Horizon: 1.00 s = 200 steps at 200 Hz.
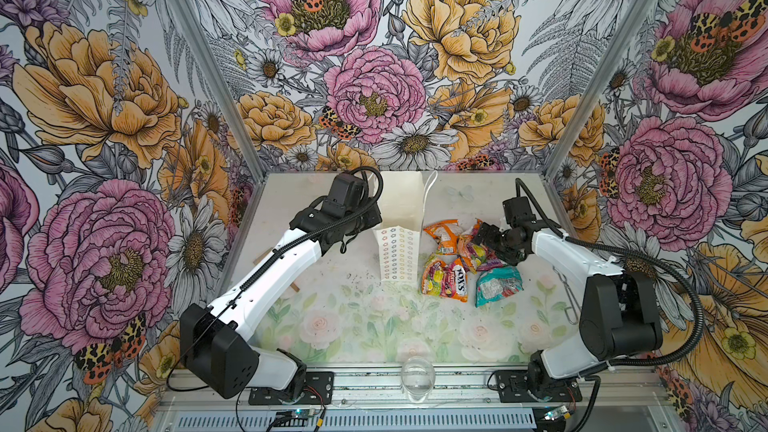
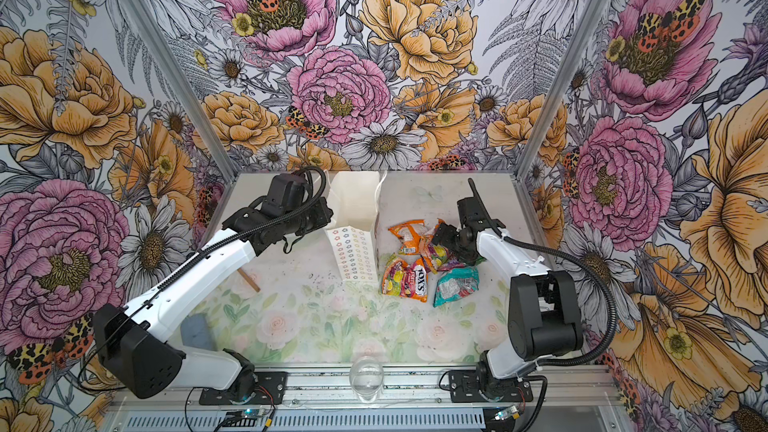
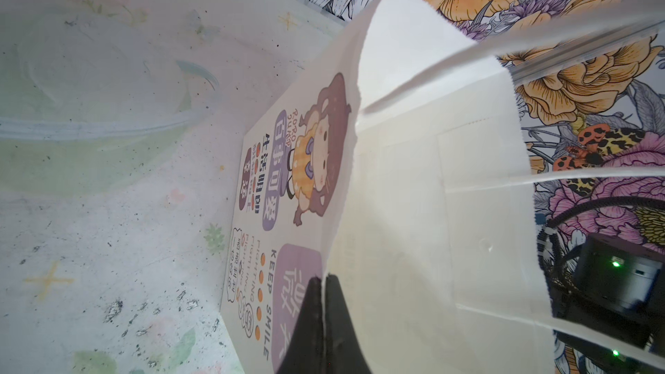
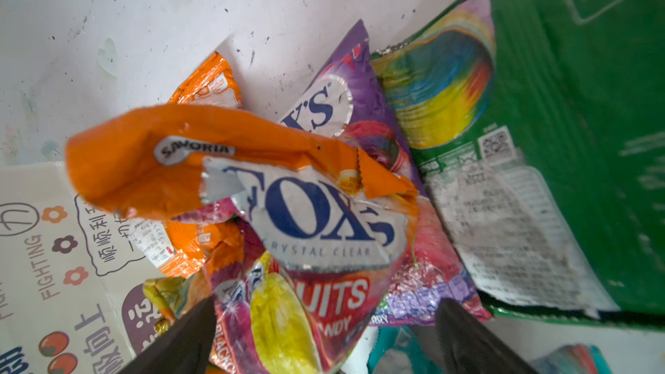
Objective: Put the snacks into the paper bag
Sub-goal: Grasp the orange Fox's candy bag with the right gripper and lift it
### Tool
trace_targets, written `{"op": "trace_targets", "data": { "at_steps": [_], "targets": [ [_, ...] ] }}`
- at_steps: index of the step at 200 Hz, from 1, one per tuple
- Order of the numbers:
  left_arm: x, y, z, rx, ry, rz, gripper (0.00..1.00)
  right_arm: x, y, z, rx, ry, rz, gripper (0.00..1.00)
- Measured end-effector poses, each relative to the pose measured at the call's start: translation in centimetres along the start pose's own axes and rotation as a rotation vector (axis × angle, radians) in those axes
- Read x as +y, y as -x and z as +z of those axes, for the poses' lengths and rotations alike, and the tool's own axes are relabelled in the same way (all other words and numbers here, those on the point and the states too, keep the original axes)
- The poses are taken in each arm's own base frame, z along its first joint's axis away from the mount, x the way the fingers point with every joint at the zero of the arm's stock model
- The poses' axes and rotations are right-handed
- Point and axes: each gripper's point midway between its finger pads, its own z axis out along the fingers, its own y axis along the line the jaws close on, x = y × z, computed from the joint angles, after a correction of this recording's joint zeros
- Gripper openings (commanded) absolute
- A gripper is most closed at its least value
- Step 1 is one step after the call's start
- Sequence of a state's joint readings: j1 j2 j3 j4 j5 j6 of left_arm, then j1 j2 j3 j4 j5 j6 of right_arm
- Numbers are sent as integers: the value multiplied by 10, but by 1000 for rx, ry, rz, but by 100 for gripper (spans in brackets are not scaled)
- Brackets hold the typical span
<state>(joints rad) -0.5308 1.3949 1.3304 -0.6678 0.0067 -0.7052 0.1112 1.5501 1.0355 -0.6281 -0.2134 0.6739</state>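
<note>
Crinkly orange candy packet [image 4: 288, 210] (probably light, slippery; grip its edge) under spread right pincer [image 4: 327, 305]; left pincer [image 3: 324, 322] pinches white paper bag [image 3: 414, 192].

"FOX'S" on packet [image 4: 306, 217], "KEEP SMILE" on bag [image 3: 270, 304]

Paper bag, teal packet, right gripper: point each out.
paper bag [image 1: 397, 253], in a top view, on its flower-printed side panel.
teal packet [image 1: 498, 284], in a top view, on the middle of its crinkled face.
right gripper [image 4: 327, 304], right wrist view, midway between its open fingertips.
</note>
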Motion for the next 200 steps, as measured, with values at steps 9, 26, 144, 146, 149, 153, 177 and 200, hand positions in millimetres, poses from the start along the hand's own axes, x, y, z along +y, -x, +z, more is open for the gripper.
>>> {"op": "trace_targets", "data": {
  "at_steps": [9, 26, 144, 146, 149, 153, 177, 200],
  "targets": [
    [-1, -1, 0, 2, -2, 0, 0, 0, 0, 1, 0, 1, -1, 97],
    [-3, -3, 0, 5, -5, 2, 0, 1, 1, 3, -2, 3, 2, 96],
    [-6, -6, 0, -6, 7, -7, 0, 4, 5, 13, -8, 10, 6, 62],
    [-6, -6, 0, -7, 7, -7, 0, 4, 5, 14, -8, 10, 11, 61],
    [-6, -6, 0, -7, 7, -7, 0, 4, 5, 14, -7, 9, 10, 59],
    [-6, -6, 0, -7, 8, -7, 0, 3, 5, 15, -7, 9, 12, 58],
    [-6, -6, 0, -10, 10, -7, 0, 4, 6, 17, -6, 10, 7, 52],
    [-5, -5, 0, -11, 11, -7, 0, 3, 6, 19, -6, 9, 10, 42]
  ]
}}
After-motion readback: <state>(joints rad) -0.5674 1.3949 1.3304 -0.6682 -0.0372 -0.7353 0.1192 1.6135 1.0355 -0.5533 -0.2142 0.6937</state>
